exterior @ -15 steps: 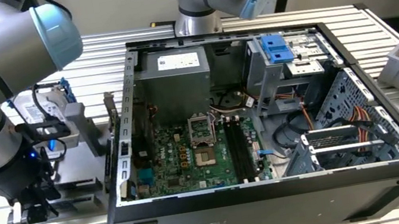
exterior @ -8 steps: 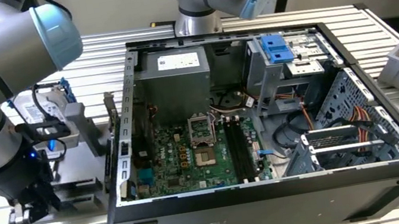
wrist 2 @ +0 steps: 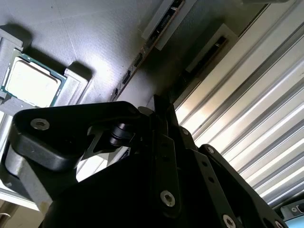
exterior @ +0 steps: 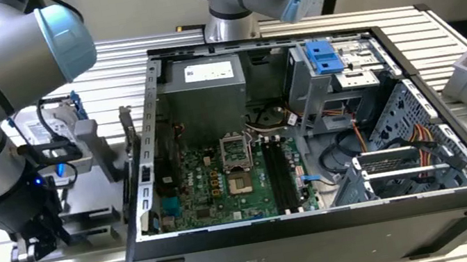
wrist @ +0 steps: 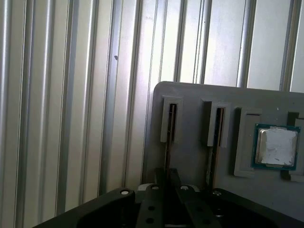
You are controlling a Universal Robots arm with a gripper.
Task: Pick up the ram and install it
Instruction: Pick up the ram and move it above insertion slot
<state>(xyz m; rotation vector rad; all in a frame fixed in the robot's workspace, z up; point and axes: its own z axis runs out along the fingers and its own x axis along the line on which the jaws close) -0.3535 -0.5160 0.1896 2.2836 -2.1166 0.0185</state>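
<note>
- Step in hand: the pick-up. The ram stands on edge in a slot of the grey rack, so by my judgement it is not yet lifted.
- Pincer: low over the rack and in line with the ram, right at its upper edge. Clenched or released: clenched.
- Ram, position: in the rack slot farther from the processor chip, with a second stick just beside it.
- Destination: the long black memory slots inside the open computer case, well apart from the rack.
- Next move calls for: a firm hold on the thin edge and a straight pull along the slot, clear of the second stick.
</note>
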